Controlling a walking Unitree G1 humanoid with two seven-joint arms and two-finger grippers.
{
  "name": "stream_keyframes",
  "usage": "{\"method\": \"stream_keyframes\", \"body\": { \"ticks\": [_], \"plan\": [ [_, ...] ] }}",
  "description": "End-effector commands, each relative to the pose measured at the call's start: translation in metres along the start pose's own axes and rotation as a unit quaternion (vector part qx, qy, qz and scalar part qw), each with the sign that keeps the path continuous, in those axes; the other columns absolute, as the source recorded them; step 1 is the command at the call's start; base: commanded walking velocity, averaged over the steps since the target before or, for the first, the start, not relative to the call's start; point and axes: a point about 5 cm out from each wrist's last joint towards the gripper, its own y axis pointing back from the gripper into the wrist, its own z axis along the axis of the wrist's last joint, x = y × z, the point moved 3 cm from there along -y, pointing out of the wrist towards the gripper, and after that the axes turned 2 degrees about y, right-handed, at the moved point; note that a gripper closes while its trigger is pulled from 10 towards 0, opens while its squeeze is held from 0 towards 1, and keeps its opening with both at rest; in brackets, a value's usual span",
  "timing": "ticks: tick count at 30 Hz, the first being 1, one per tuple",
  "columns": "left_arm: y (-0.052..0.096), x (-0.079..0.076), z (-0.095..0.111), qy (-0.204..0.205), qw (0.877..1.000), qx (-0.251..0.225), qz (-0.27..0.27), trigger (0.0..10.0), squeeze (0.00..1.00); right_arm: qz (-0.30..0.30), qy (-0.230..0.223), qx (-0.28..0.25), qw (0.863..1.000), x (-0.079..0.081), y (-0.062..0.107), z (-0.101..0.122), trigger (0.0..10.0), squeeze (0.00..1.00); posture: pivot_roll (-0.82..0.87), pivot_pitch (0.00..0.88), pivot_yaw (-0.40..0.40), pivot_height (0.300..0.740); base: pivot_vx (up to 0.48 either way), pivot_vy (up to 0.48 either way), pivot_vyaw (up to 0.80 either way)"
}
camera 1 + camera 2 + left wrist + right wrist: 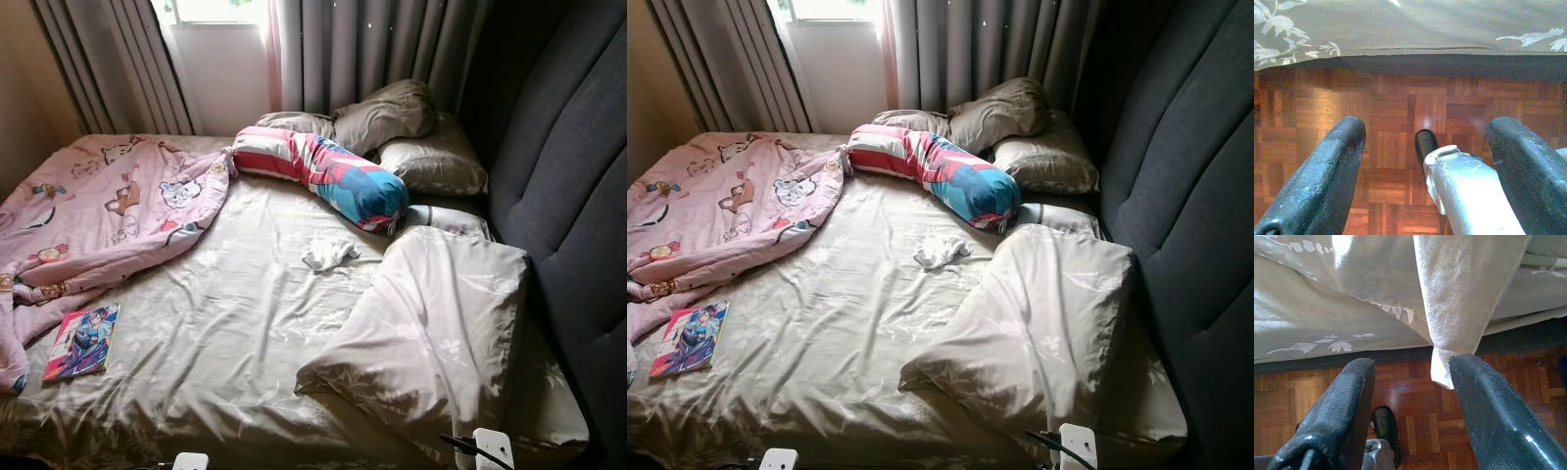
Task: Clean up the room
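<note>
Bed [245,333] with beige leaf-print sheet, unmade. Crumpled pink cartoon-print blanket [98,211] on its left half. Colourful illustrated book [81,341] lies flat near the front left edge, just beside the blanket's hem. Striped red, white and blue bolster [328,174] lies diagonally near the head; small crumpled white cloth [329,255] just in front of it. Large beige pillow [431,328] front right; two more beige pillows [411,137] by the grey curtains [372,49].

Left claw [1425,147]: fingers wide apart, over parquet floor [1396,112] at the bed edge. Right claw [1413,382]: wide apart, holding nothing, a hanging pillowcase corner [1442,369] between its tips.
</note>
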Motion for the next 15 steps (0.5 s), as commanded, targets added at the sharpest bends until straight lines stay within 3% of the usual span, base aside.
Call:
{"method": "stream_keyframes", "body": {
  "ticks": [1, 4, 15],
  "plan": [
    [0.0010, 0.0021, -0.0041, -0.001, 1.000, 0.005, 0.001, 10.0, 0.00, 0.000, 0.000, 0.006, 1.000, 0.0005, 0.0001, -0.0029, 10.0, 0.00, -0.01, 0.062, 0.006, 0.740, 0.000, 0.000, -0.76],
    [0.0009, 0.0019, -0.0039, -0.008, 1.000, 0.004, 0.001, 10.0, 0.00, -0.001, -0.002, 0.005, 1.000, 0.0001, 0.0002, -0.0027, 10.0, 0.00, -0.01, 0.062, 0.006, 0.740, 0.000, 0.000, -0.76],
    [0.0010, 0.0022, -0.0038, -0.006, 1.000, 0.003, 0.002, 10.0, 0.00, -0.003, -0.006, -0.001, 1.000, 0.0000, 0.0001, -0.0012, 10.0, 0.00, -0.01, 0.065, 0.006, 0.740, 0.000, -0.415, 0.00]
  ]
}}
